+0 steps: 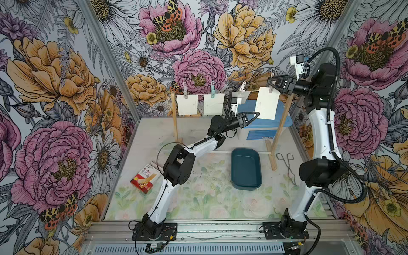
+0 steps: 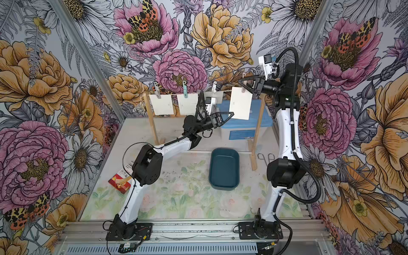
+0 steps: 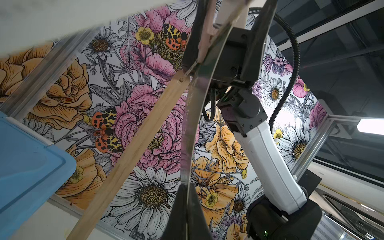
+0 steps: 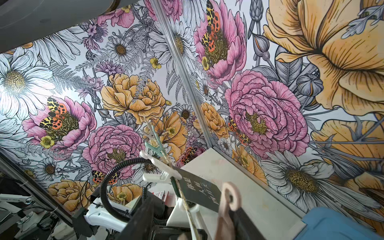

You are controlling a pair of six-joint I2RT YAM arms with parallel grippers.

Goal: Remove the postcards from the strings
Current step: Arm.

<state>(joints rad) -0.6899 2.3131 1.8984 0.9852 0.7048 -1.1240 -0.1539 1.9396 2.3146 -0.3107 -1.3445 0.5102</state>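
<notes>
The string (image 1: 201, 95) runs between two wooden posts (image 1: 175, 119). Two cream postcards (image 1: 187, 104) (image 1: 213, 104) hang on its left part from pegs. A third postcard (image 1: 242, 95) is partly hidden behind my left wrist. The rightmost postcard (image 1: 267, 103) hangs tilted under a pink peg (image 1: 270, 88). My left gripper (image 1: 257, 114) is shut on that card's lower left corner, and its edge (image 3: 188, 145) runs between the fingers. My right gripper (image 1: 269, 82) stands open at the string. The pink peg (image 4: 228, 199) lies against one finger.
A dark teal tray (image 1: 246, 152) sits mid-table. Behind the right post stands a blue-lidded bin (image 1: 284, 120). A red-and-white box (image 1: 144, 177) lies at the left by my left arm, and metal tongs (image 1: 287, 163) lie at the right.
</notes>
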